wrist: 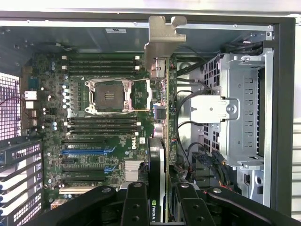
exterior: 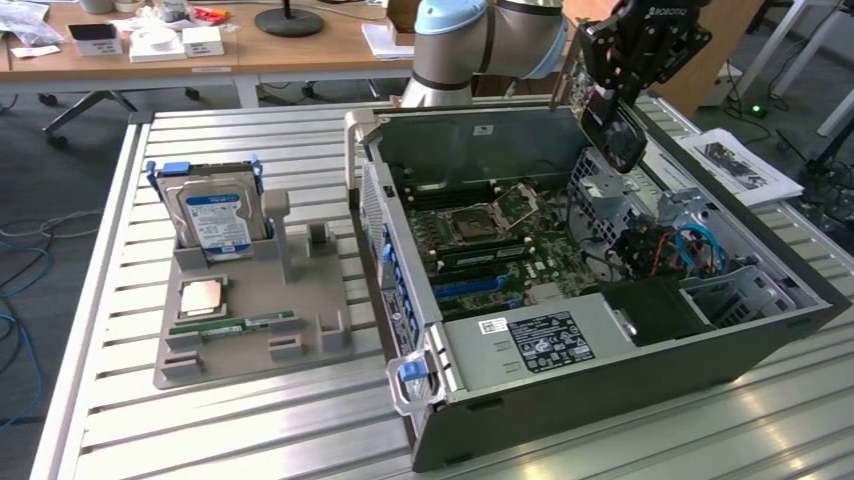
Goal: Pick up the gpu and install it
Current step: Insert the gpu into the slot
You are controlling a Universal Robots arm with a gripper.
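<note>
Gpu (wrist: 156, 160), a thin dark circuit card with a tan-silver metal end bracket, is held edge-on by the black robotic gripper (wrist: 162, 207), whose fingers (wrist: 136, 205) are clamped on it. The card is suspended over the green motherboard (wrist: 94, 141) of the open grey computer case (exterior: 641, 380), beside the silver drive cage (wrist: 244, 94). A blue-labelled silver hard drive (exterior: 218, 215) is seated in the grey holder tray (exterior: 240, 360).
</note>
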